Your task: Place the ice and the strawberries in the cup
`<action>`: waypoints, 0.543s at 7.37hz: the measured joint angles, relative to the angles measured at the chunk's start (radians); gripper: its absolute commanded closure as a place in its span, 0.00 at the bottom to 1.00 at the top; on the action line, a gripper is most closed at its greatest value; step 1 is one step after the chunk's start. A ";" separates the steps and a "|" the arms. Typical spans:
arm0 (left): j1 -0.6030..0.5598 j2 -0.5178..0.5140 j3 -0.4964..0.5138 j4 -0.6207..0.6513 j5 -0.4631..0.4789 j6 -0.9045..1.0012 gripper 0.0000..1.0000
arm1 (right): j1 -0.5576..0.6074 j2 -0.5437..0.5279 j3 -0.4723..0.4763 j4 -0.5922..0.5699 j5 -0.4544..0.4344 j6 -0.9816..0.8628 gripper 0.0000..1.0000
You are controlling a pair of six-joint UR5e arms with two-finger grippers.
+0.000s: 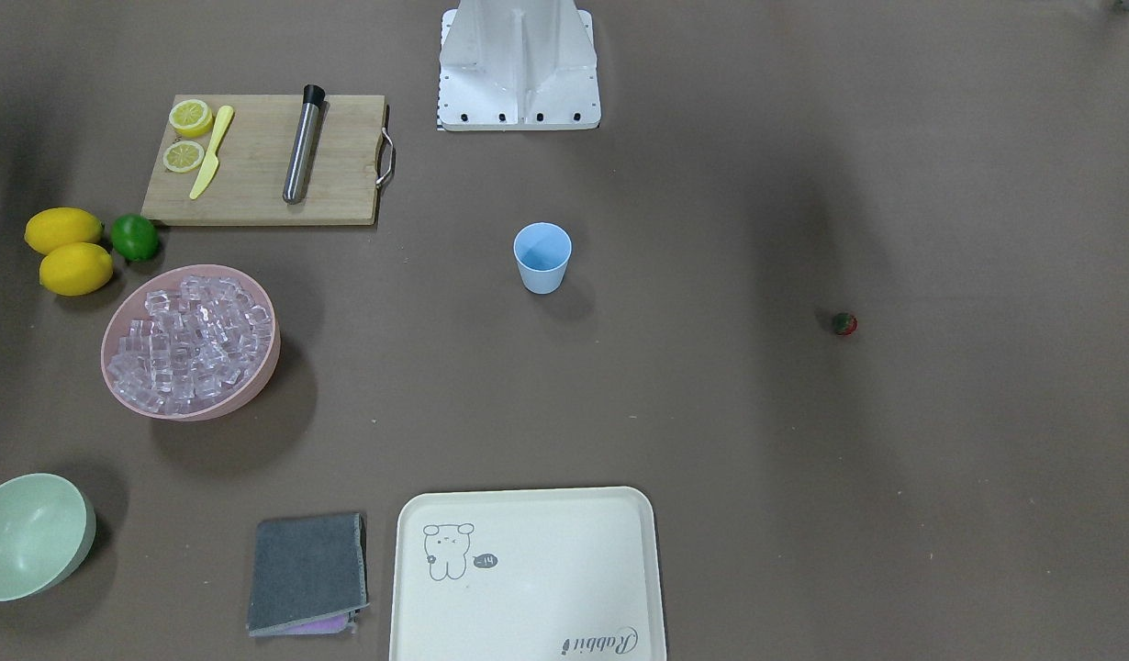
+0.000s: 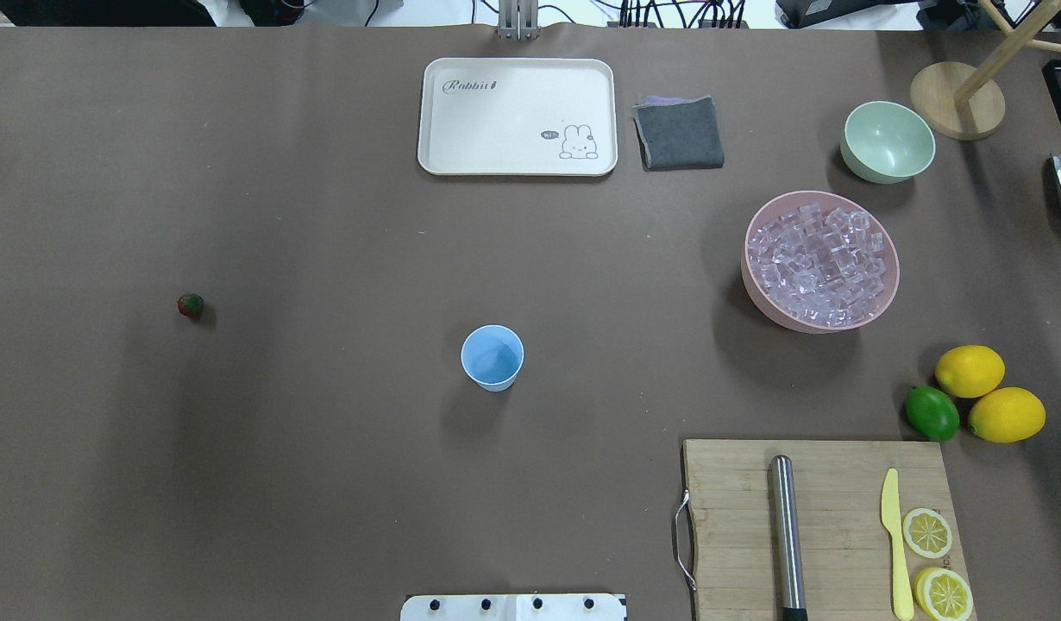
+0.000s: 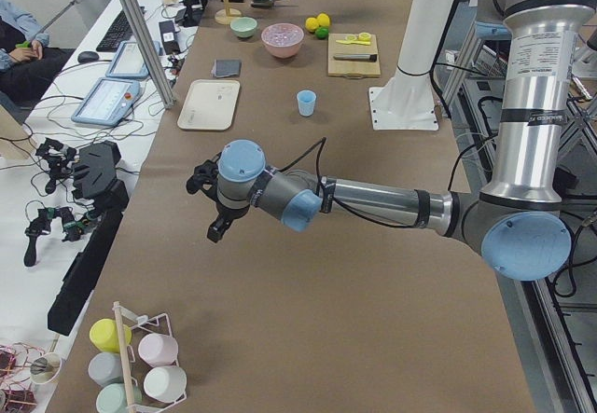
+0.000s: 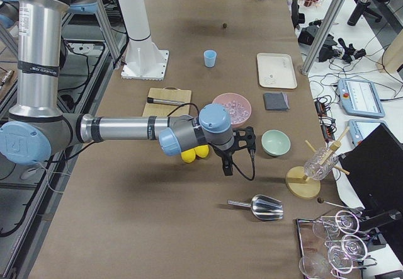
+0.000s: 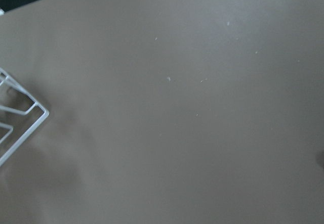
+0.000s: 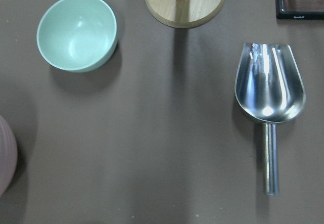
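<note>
We judge nothing done yet: the small light blue plastic cup (image 2: pixel 492 357) stands empty, the clear ice cubes (image 2: pixel 819 263) heap in the pink bowl (image 2: pixel 752 289), the tiny red strawberry (image 2: pixel 190 304) lies well apart, and the jaws of both arms are wide open.

You've got one clearly readable word: "Rabbit" (image 2: pixel 470 85), in cursive script, printed in a corner of the tray (image 2: pixel 513 121). In the front-facing view it shows upside down. The speech bubble (image 2: pixel 549 134) beside the rabbit drawing (image 2: pixel 578 142) on the same tray looks like "hi~", but it's too small to be sure. The left arm (image 3: pixel 532 68) has a printed label on its upright tube, illegible. No other text reads.
</note>
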 measured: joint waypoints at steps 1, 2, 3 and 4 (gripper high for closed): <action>0.041 -0.024 0.016 -0.016 0.002 -0.036 0.02 | -0.048 0.024 0.016 0.013 -0.012 0.119 0.00; 0.071 -0.035 0.023 -0.032 0.003 -0.102 0.02 | -0.122 0.060 0.029 0.017 -0.048 0.246 0.00; 0.089 -0.038 0.025 -0.050 0.004 -0.157 0.02 | -0.206 0.100 0.037 0.017 -0.102 0.363 0.01; 0.098 -0.039 0.025 -0.063 0.005 -0.194 0.02 | -0.292 0.141 0.043 0.015 -0.166 0.471 0.01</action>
